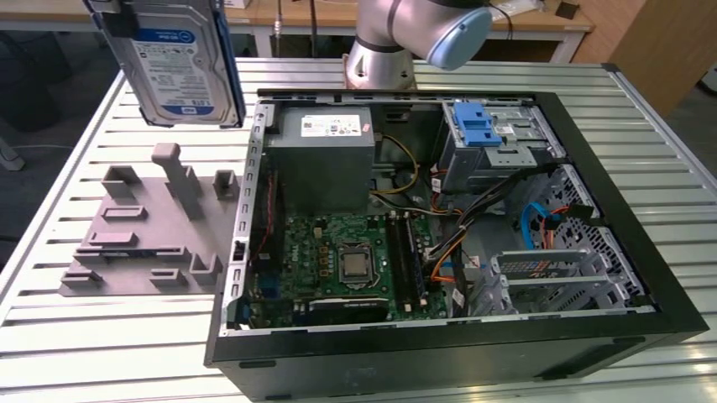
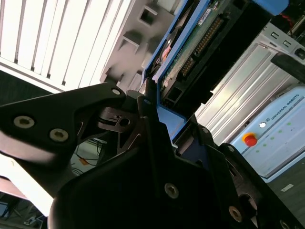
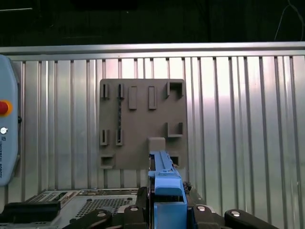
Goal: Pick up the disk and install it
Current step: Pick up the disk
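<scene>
The disk [image 1: 180,59], a silver-grey hard drive with a white-and-blue label in a blue carrier, hangs upright in the air above the grey fixture plate [image 1: 146,235], at the exterior view's upper left. In the first wrist view its blue carrier edge [image 3: 164,183] stands between the black fingers [image 3: 138,210] of my gripper [image 3: 167,210], which is shut on it. The second wrist view shows the disk's underside with its circuit board [image 2: 190,43] held in the gripper [image 2: 167,129]. The open computer case [image 1: 605,252] lies to the exterior view's right of the disk.
Inside the case, a blue-latched drive cage [image 1: 488,134] sits at the back right, a grey power supply box [image 1: 322,159] at the back left, and the motherboard [image 1: 348,260] in front. The slatted metal table [image 1: 101,336] carries everything. A pendant with a red button [image 3: 7,129] lies beside the case.
</scene>
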Robot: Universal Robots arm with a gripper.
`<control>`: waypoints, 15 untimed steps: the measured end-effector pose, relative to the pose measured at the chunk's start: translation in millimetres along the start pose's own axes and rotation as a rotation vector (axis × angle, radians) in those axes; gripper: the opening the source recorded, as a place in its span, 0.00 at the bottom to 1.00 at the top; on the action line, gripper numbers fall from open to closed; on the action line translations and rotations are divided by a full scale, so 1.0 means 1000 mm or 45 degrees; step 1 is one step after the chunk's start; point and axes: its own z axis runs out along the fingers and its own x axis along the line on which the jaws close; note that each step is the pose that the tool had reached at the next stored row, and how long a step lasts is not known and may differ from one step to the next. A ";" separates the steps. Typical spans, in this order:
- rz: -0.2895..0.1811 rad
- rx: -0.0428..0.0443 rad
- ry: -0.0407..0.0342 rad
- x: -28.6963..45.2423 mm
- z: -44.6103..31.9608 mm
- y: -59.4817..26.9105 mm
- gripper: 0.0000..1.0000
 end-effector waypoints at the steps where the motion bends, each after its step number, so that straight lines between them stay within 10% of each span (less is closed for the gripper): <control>1: 0.000 0.000 0.0000 0.0015 -0.0002 -0.0025 0.37; 15: 0.000 0.000 0.0000 0.0313 -0.0016 -0.0270 0.37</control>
